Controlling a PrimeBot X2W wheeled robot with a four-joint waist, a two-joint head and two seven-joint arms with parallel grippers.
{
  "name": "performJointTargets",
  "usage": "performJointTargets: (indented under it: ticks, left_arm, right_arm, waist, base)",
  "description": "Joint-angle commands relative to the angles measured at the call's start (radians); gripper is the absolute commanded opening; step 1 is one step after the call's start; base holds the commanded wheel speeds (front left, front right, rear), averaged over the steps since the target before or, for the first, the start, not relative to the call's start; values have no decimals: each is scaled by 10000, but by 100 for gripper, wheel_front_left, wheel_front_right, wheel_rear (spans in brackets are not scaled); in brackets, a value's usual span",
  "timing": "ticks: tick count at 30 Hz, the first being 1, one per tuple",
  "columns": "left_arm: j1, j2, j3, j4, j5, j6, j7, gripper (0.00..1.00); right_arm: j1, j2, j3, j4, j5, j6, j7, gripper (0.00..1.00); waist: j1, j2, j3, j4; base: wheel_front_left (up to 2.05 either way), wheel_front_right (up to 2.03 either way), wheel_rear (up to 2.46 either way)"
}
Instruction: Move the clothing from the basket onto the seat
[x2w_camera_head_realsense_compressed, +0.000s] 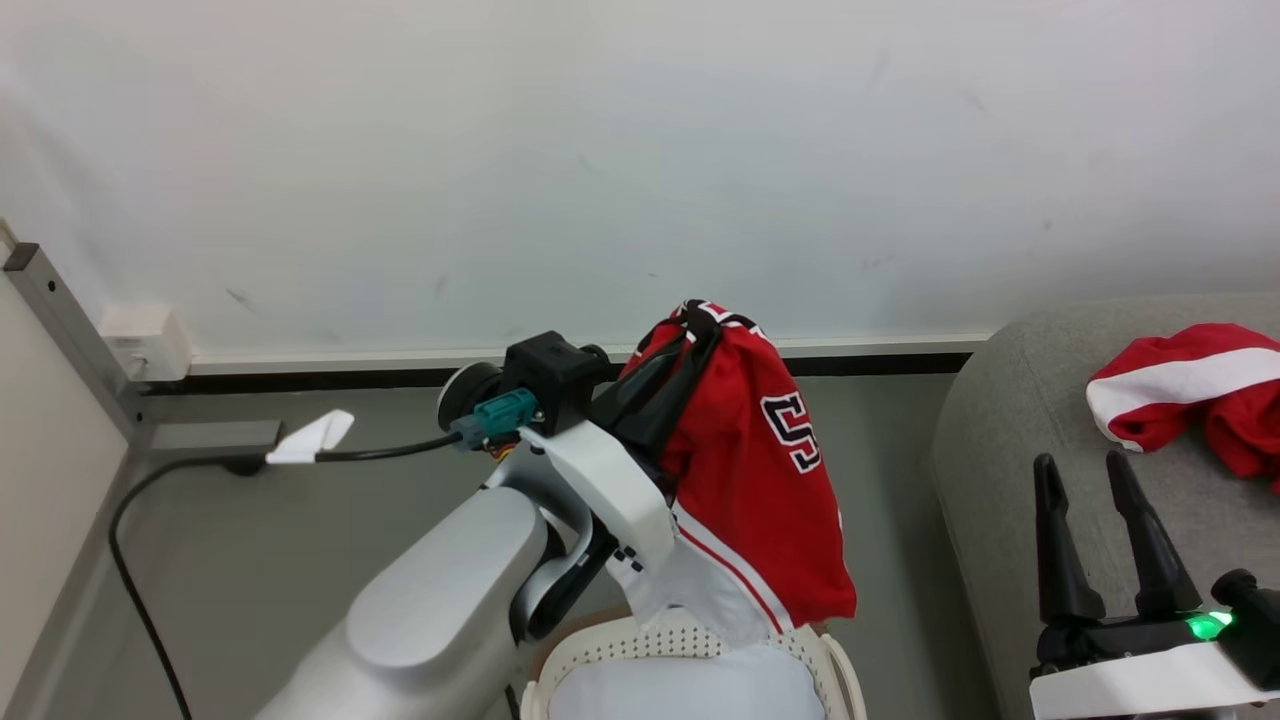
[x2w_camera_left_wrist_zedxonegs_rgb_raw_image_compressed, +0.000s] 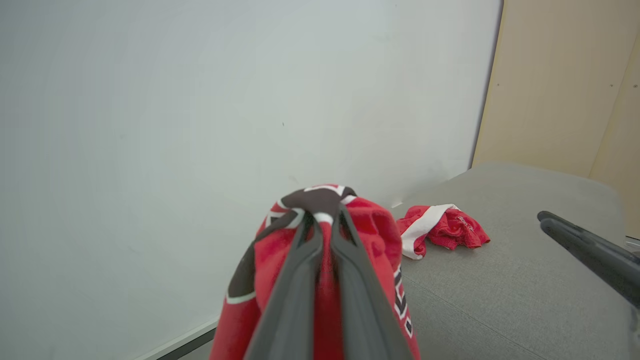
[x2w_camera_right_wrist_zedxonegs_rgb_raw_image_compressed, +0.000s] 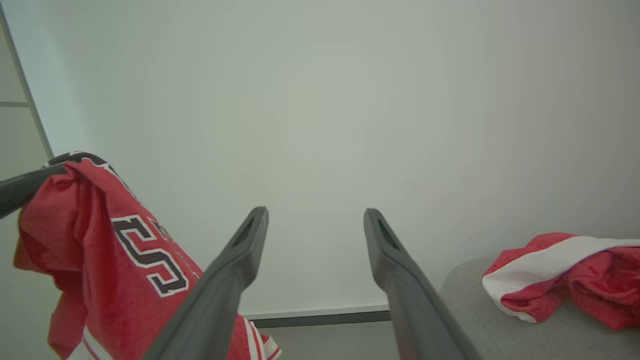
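now my left hand (x2w_camera_left_wrist_zedxonegs_rgb_raw_image_compressed: 323, 220) pinches the jersey (x2w_camera_head_realsense_compressed: 760, 480) above the basket (x2w_camera_head_realsense_compressed: 600, 650); i should swing it right, high, clear of my wide right hand (x2w_camera_head_realsense_compressed: 1085, 465), then drop it on the seat (x2w_camera_head_realsense_compressed: 1000, 460).

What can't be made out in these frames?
- Basket interior: in the head view, cut off by the bottom edge and partly covered by the jersey hem; cannot tell whether clothing is left inside.
- Jersey lettering: apart from the number 5, folds hide most of it in every view.
- Red piece with white band: cut by the right edge in the head and right wrist views.
- Seat: runs off the head view's right edge.
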Motion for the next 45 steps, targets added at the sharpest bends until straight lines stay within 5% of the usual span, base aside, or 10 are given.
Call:
performJointTargets:
  ticks: [1,10,18,27,34,43,44,45]
  left_arm:
    - [-53,129,59,-144,-163,56,54,0]
    - [233,272,-5,-570,-230,227,197,0]
    - [435,98,-255,-577,-232,199,218,0]
    - [544,-296,-890,-514,-8,2,291,0]
    - [485,-593,-1320,-521,-5,-176,391,0]
    - [452,-787,-1631,-586,-67,-283,462,0]
    - [453,-780,-1648,-584,-69,-273,485,0]
    - [461,-759,-1654,-568,-83,-251,508,0]
  right_arm:
    - [137,-6,59,28,-22,-22,8,100]
    - [-165,-190,864,273,-139,-22,8,100]
    - [-1134,-1024,3263,1133,235,-22,8,100]
    - [-3077,-1540,5667,3436,264,-22,47,100]
    - [-4303,-1208,7621,5591,993,-22,50,100]
    - [-4814,-873,8507,6977,2226,-22,-4,100]
    - [-4857,-879,8523,7020,2313,-22,-3,36]
    - [-4872,-862,8528,7022,2415,-22,-3,0]
  waist:
    - [1,-1,-10,28]
    - [1,-1,-30,121]
    - [1,-1,-45,401]
    - [1,-1,-152,1056]
    - [1,-1,-242,1639]
    - [1,-1,-336,2261]
    - [1,-1,-341,2318]
    - [1,-1,-345,2362]
  base:
    - [0,0,0]
    - [0,0,0]
    - [0,0,0]
    - [0,0,0]
    - [0,0,0]
    - [0,0,0]
    - [0,0,0]
    - [0,0,0]
